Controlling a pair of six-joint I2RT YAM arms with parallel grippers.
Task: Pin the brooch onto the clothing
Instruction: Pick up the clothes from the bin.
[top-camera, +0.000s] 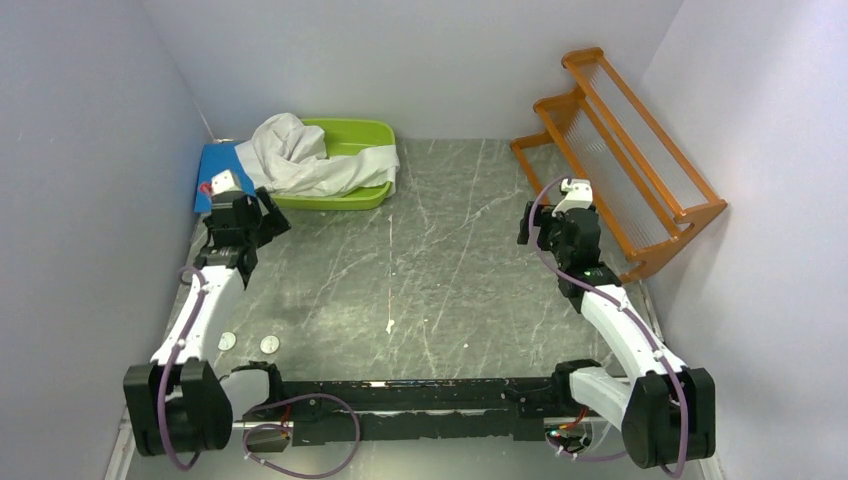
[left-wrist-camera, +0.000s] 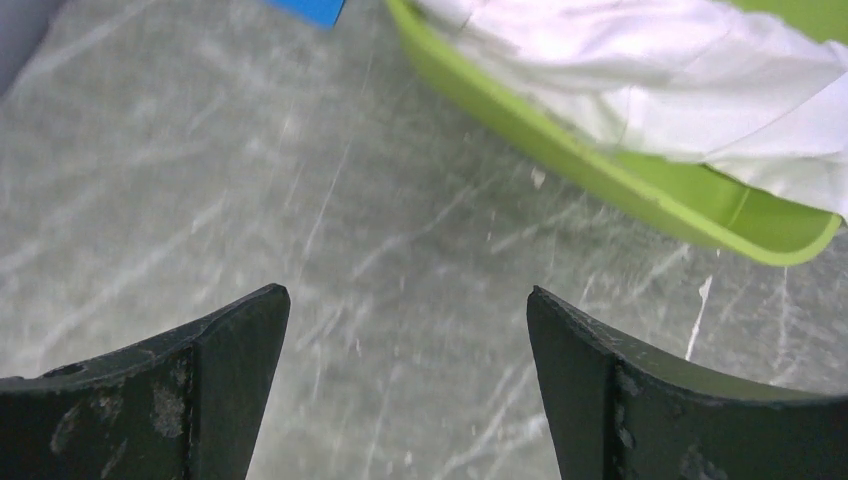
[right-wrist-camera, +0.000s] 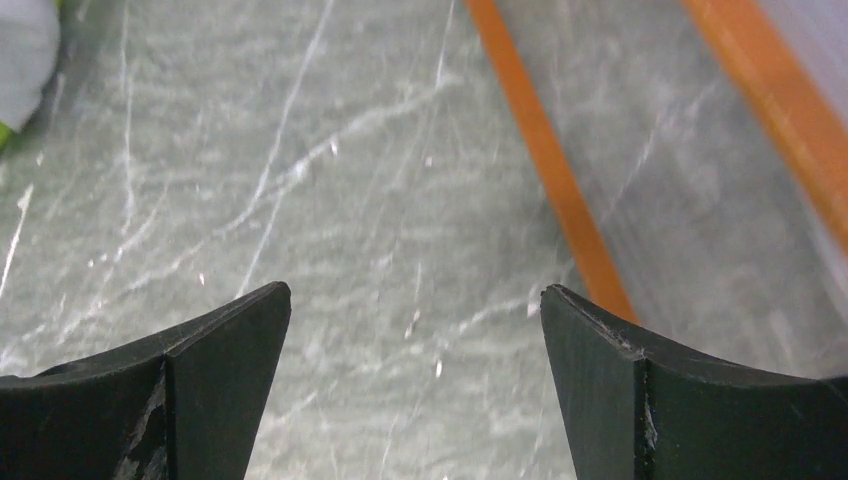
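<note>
Top view: fixed, high, behind the arm bases, looking down and forward over the whole table; farthest of the three. Left wrist view: close above the table, looking forward between its own fingers at the tray and shirt. Right wrist view: equally close, likewise framed, facing the rack. Top and left wrist views share tray and shirt; top and right wrist views share the rack. All three show the table.
</note>
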